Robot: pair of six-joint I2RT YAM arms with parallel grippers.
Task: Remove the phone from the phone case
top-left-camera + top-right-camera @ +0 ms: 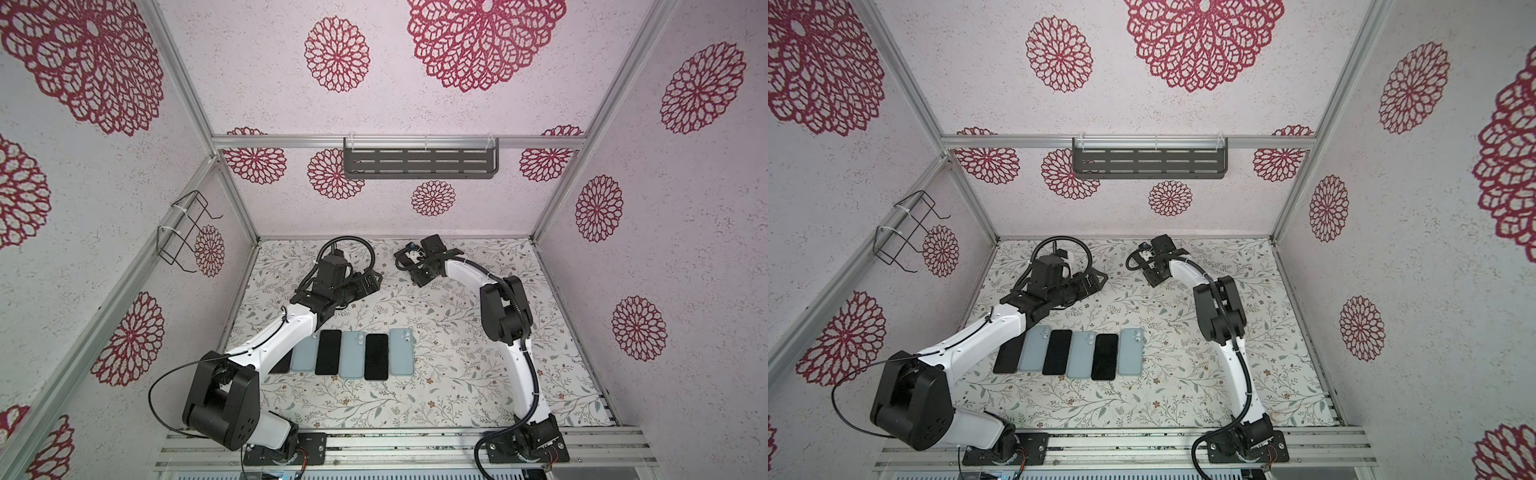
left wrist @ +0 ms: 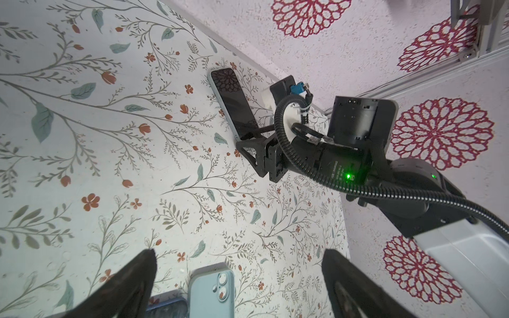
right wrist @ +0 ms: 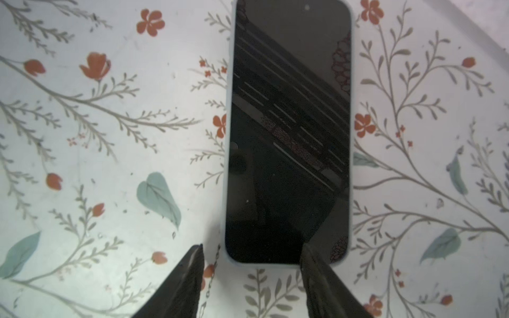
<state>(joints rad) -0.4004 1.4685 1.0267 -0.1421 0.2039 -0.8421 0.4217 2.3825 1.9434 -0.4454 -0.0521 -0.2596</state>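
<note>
- phone (image 3: 289,132) lies screen up on the flowered cloth (image 3: 115,154), seated in its pale blue case (image 3: 229,110) (only a thin rim shows)
- left wrist view puts this phone at the back of the table, close to the rear wall (image 2: 330,55), flat as far as I can tell
- right gripper (image 3: 252,275) is at the phone's near short end, fingers partly spread
- one tip is over a corner of the screen, the other over the cloth just beside the long edge (contact: cannot tell, no pinch visible)
- left gripper (image 2: 239,252) has its fingers spread wide and holds nothing, well apart from the cased phone
- both top views: the cased phone is partly hidden under the right wrist
- row (image 1: 340,353) of six near the front, black screens and pale blue backs alternating side by side, leftmost partly under the left arm
- one blue back (image 2: 212,291) with camera rings shows between the left fingers, clear of both
</note>
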